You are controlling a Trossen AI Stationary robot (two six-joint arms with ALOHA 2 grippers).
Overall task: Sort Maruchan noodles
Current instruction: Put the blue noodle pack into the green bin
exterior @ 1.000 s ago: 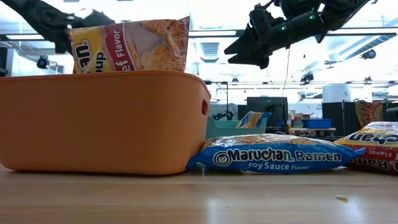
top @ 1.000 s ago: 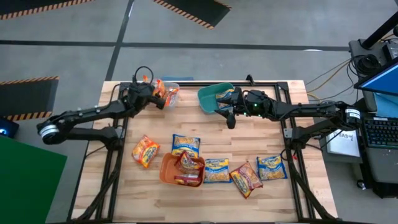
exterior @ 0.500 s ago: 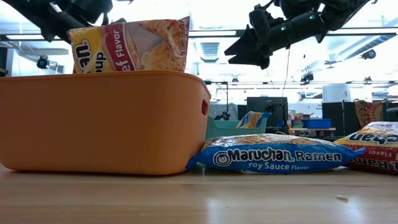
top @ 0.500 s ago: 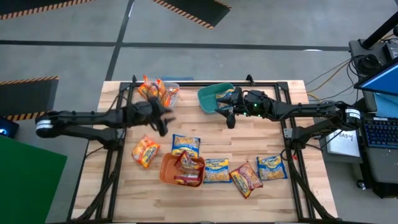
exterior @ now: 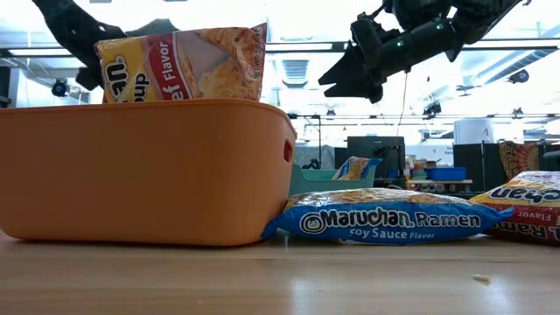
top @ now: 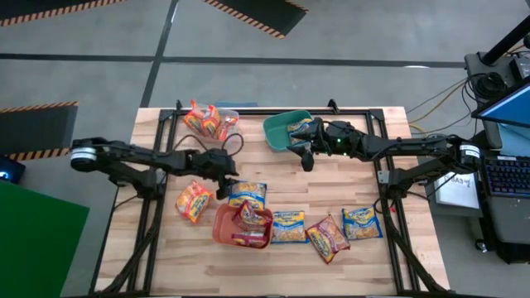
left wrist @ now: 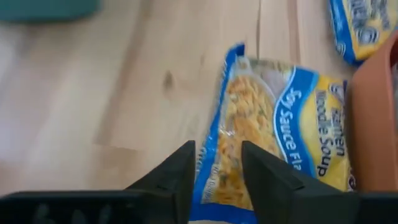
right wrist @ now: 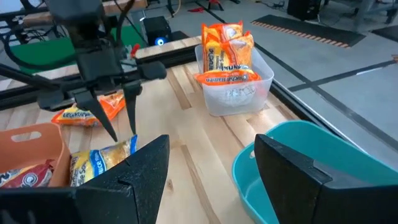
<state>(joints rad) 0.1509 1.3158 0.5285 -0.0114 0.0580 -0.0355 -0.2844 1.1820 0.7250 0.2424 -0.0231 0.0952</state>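
Observation:
My left gripper (top: 225, 184) is open and points down over the far-left end of a blue soy-sauce packet (top: 248, 194) that lies flat on the table. In the left wrist view the open fingers (left wrist: 217, 148) straddle that packet's edge (left wrist: 217, 124). The right wrist view shows the same gripper (right wrist: 123, 129) just above the packet (right wrist: 99, 160). My right gripper (top: 306, 154) hangs open and empty beside the teal tub (top: 280, 128). Other packets lie flat: an orange one (top: 193, 201), two blue ones (top: 288, 226) (top: 362, 222) and a dark red one (top: 328, 237). My left gripper comes at the blue packet's far-left edge (left wrist: 214, 134) from above, with one open finger on each side of it. I cannot tell whether the fingertips touch the packet, which lies flat on the table.
The clear tub (top: 217, 124) at the far edge holds upright orange packets (right wrist: 225, 46). The orange tub (top: 224, 230) near the front holds dark red packets (exterior: 184, 63). A black frame rail runs along the table's sides. Bare wood lies between the tubs and the row of packets.
My left gripper has left the clear tub at the far edge. It swung toward the near edge and the right, coming down over the blue packet beside the orange tub. The orange packets stay standing in the clear tub. My right arm has kept still.

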